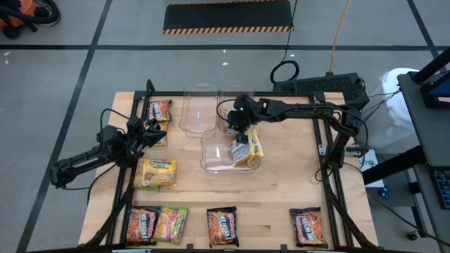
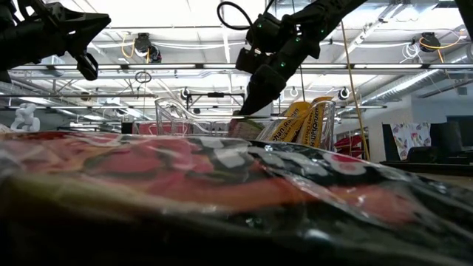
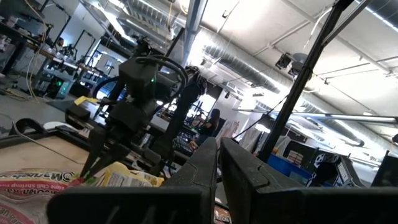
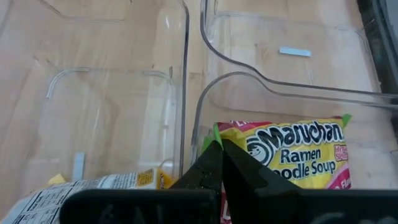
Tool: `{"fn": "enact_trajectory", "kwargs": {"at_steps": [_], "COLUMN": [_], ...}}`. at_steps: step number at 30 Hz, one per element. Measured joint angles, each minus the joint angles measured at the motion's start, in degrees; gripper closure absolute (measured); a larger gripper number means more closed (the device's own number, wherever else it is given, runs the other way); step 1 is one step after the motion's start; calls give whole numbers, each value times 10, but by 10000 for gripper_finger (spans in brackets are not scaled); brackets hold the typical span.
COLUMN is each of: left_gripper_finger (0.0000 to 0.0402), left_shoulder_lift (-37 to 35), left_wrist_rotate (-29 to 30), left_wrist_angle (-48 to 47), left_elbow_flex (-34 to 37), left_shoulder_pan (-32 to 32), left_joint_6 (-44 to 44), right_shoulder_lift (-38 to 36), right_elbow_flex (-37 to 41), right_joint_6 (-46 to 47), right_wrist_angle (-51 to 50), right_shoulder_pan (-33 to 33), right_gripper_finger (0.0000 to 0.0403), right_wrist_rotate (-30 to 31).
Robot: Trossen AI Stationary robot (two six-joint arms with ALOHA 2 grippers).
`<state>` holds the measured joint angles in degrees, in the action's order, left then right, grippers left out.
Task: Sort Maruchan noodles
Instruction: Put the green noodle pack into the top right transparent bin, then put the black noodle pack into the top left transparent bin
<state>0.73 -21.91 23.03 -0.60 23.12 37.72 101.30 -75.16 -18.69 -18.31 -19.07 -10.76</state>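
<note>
— Yellow plastic fills my right wrist camera: what does the writing say?

— That yellow packet (image 4: 292,152) reads "Maruchan Ramen Noodle Soup" in black letters. It hangs over a clear bin (image 1: 211,151) on the wooden table (image 1: 281,190), and a second packet (image 4: 81,190) shows its pale back with a printed nutrition panel, too small to read.

— Where are your grippers?

— My right gripper (image 1: 241,144) hangs over that bin, fingers pinching the edge of the yellow Maruchan packet. My left gripper (image 1: 151,130) hovers near the table's left edge, fingers pressed together and empty, beside a red packet (image 1: 161,110).

— And the other noodles?

— Another yellow packet (image 1: 156,173) lies left of the bin. Along the front edge lie a red packet (image 1: 140,225), a lime-green one (image 1: 172,223), and two more red ones (image 1: 222,226) (image 1: 306,225). Their lettering is unreadable from above.

— Anything in the way?

— Two more clear bins (image 1: 199,109) (image 1: 232,105) stand behind the first, touching it. In the low camera, a blurred packet (image 2: 222,192) right against the lens blocks most of the table.
</note>
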Motion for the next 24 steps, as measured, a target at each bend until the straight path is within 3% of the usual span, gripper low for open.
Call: {"fn": "enact_trajectory", "kwargs": {"at_steps": [10, 20, 24], "left_gripper_finger": [376, 376, 376], "left_shoulder_lift": [0, 0, 0], "left_wrist_rotate": [0, 0, 0], "left_wrist_angle": [0, 0, 0], "left_elbow_flex": [0, 0, 0], "left_shoulder_pan": [0, 0, 0], "left_joint_6": [0, 0, 0], "right_shoulder_lift": [0, 0, -4], "right_elbow_flex": [0, 0, 0], "right_joint_6": [6, 13, -33], "right_wrist_angle": [1, 1, 9], "right_shoulder_pan": [0, 0, 0], "right_gripper_finger": [398, 344, 328], "right_wrist_rotate": [0, 3, 20]}}
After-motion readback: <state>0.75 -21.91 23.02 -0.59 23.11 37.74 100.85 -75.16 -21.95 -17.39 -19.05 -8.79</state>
